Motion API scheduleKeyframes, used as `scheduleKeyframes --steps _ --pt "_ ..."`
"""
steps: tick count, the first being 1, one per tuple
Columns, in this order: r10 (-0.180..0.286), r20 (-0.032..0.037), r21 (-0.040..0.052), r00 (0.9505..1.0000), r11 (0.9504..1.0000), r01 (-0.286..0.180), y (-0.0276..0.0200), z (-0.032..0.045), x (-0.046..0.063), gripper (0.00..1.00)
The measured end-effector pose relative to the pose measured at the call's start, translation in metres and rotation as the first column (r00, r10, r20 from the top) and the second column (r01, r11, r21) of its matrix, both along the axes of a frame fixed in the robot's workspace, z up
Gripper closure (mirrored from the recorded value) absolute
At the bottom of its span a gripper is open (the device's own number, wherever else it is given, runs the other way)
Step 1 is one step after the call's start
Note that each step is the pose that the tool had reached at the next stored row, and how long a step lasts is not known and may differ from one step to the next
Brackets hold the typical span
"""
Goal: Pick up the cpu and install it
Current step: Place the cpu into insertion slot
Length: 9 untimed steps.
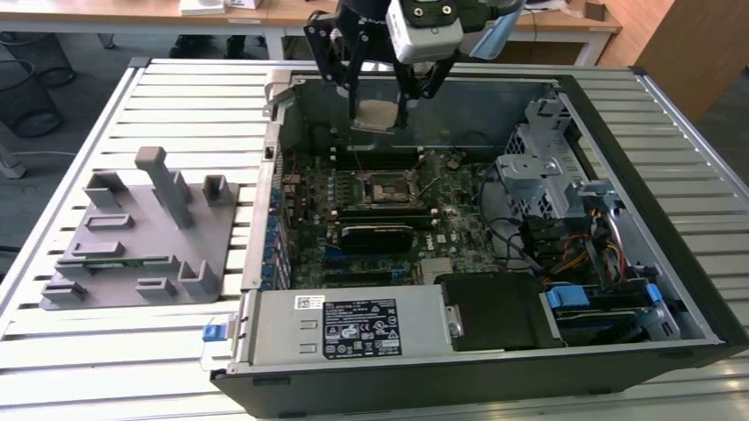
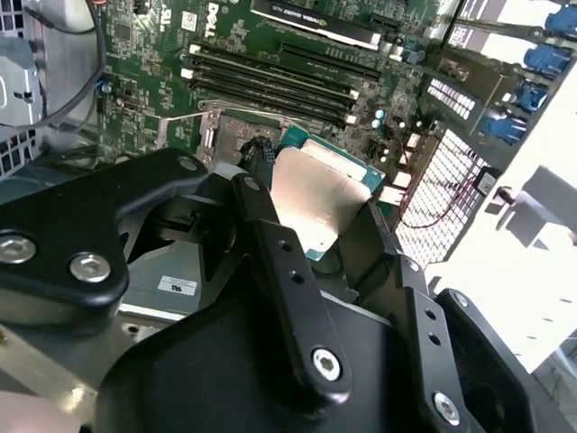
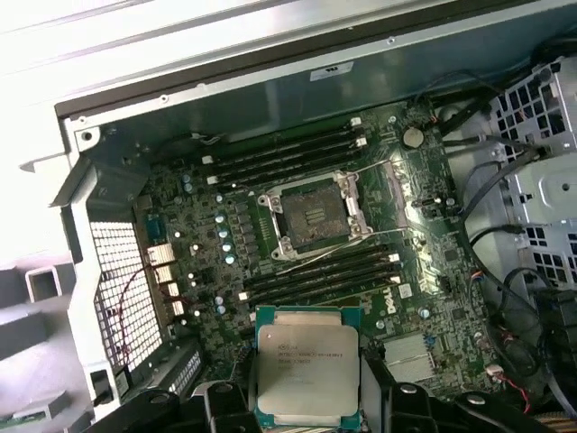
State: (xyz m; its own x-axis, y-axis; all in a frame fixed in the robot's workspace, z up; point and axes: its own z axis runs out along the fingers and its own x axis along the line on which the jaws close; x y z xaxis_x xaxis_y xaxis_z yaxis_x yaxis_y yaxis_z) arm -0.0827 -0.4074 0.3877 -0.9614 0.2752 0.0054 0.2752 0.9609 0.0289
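Note:
My gripper (image 1: pixel 377 121) hangs over the far part of the open computer case (image 1: pixel 655 132), shut on the cpu (image 1: pixel 377 114). The cpu is a flat square chip with a silvery metal top and a green edge, held by two opposite sides between the black fingers (image 2: pixel 270 244). In the first wrist view the cpu (image 3: pixel 308 365) sits level, metal side toward the camera, with the gripper (image 3: pixel 308 413) around it. In the second wrist view the cpu (image 2: pixel 320 198) shows its bright face. Below and apart from it, the motherboard's socket (image 3: pixel 311 215) lies open with its metal frame lifted; it is also in the exterior view, socket (image 1: pixel 387 189).
Memory slots (image 3: pixel 288 153) flank the socket on both sides. A metal drive cage (image 1: pixel 538 167) and loose cables (image 1: pixel 562 254) fill the exterior view's right. The power supply (image 1: pixel 351 324) lies at the near edge. A grey fixture block (image 1: pixel 135 237) stands on the slatted table, exterior view's left.

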Motion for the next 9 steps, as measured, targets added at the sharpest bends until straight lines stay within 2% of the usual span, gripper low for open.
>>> scheduleKeyframes --steps 9 --pt "-0.040 0.0001 0.0001 0.9992 0.9992 0.040 0.0000 -0.0003 0.0000 0.46"
